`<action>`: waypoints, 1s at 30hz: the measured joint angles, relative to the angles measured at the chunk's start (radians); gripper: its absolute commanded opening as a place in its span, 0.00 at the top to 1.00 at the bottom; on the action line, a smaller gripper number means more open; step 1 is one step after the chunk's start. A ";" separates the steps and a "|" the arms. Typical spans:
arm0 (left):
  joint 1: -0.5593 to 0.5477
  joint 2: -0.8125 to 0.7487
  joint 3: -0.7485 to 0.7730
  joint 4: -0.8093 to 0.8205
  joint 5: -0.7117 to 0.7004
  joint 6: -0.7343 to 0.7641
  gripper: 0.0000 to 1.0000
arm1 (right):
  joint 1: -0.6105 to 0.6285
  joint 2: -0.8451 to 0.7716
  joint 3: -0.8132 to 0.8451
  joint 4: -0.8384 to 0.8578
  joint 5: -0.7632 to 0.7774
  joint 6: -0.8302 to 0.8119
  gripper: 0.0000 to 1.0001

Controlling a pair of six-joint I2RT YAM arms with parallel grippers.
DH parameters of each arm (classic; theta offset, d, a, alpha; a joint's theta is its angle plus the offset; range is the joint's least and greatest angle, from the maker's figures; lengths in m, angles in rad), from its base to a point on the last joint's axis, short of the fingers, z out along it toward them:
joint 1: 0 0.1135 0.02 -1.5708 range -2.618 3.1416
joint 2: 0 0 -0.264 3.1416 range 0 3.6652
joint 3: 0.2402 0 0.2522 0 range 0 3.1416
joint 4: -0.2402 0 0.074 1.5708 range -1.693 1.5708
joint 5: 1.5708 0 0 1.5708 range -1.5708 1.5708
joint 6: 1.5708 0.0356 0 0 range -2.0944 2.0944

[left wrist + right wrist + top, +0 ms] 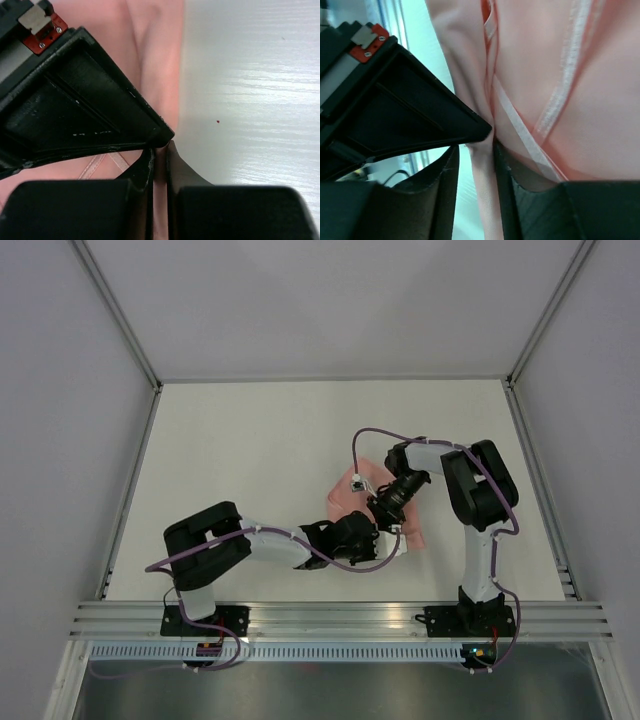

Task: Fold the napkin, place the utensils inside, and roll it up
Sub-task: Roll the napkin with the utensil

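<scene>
white table (250, 460) bears the napkin (343, 497), stretched diagonally far-left to near-right.

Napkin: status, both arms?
Left fingers shut on napkin edge. Right fingers slightly apart around a fold. Utensils not in view.

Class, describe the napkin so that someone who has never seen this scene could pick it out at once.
Start at the white table, then go right of centre, to where the left gripper and the right gripper meet. The napkin is the crumpled cloth at that spot. It is the only soft, salmon-pink thing among the black and white arms.
</scene>
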 measured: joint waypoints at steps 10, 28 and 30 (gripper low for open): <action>0.112 0.032 0.092 -0.117 0.249 -0.119 0.98 | -0.097 -0.236 -0.044 0.309 0.048 0.130 0.52; 0.335 0.209 0.198 -0.121 0.842 -0.373 0.98 | -0.216 -0.783 -0.409 0.479 0.082 0.044 0.43; 0.349 0.232 0.210 -0.120 0.887 -0.397 0.98 | -0.156 -0.851 -0.470 0.514 0.124 0.034 0.40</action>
